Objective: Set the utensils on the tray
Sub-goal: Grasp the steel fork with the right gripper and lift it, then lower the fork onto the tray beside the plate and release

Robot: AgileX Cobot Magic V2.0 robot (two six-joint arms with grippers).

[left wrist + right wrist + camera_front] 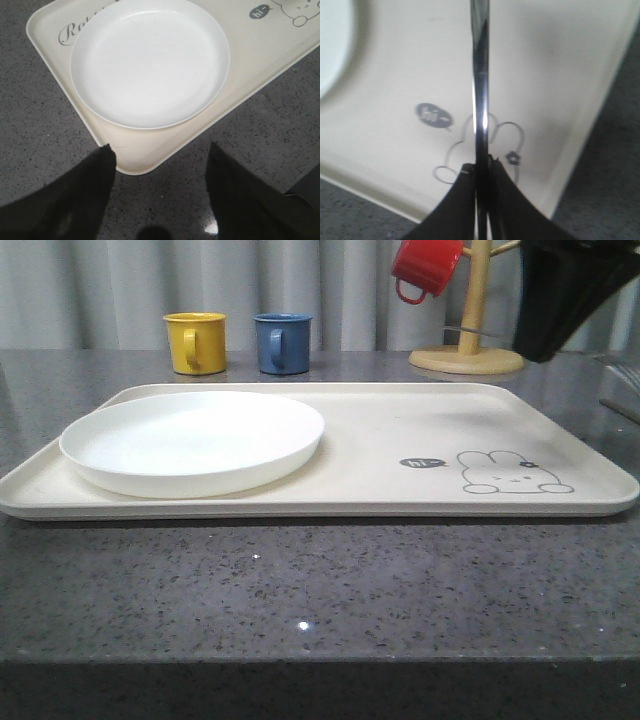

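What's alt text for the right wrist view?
The right hand is shut on a slim shiny metal utensil, seen edge-on, held above the cream tray. Beneath it are the tray's grey rabbit drawing and "hi" bubble; the white plate curves in at one edge, with dark speckled countertop beyond the tray.

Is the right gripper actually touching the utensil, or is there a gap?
Touching. In the right wrist view the right gripper has both fingers pressed against the slim silver utensil, which stands out above the tray.
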